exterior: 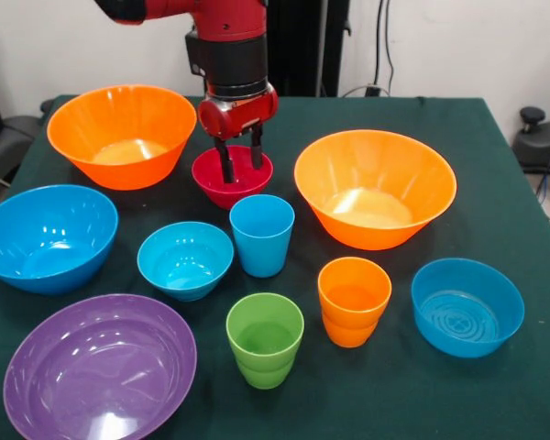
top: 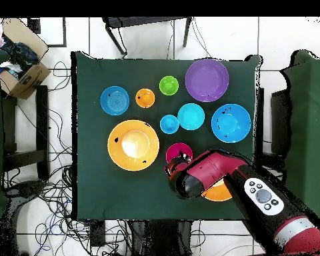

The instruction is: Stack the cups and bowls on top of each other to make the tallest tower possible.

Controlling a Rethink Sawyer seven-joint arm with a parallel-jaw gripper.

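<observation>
Seven bowls (exterior: 375, 188), three cups (exterior: 262, 235), none stacked.

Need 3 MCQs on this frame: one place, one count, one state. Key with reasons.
1. Where is the gripper?
A. over the purple bowl
B. at the red bowl
C. over the green cup

2. How many cups stand on the table?
A. two
B. three
C. five

3. How do the bowls and cups lie?
A. all piled in one stack
B. tipped on their sides
C. separate and upright

Key: 1 B, its fingers dip into the red bowl; 2 B, blue cup, green cup, orange cup; 3 C, nothing is nested.
</observation>
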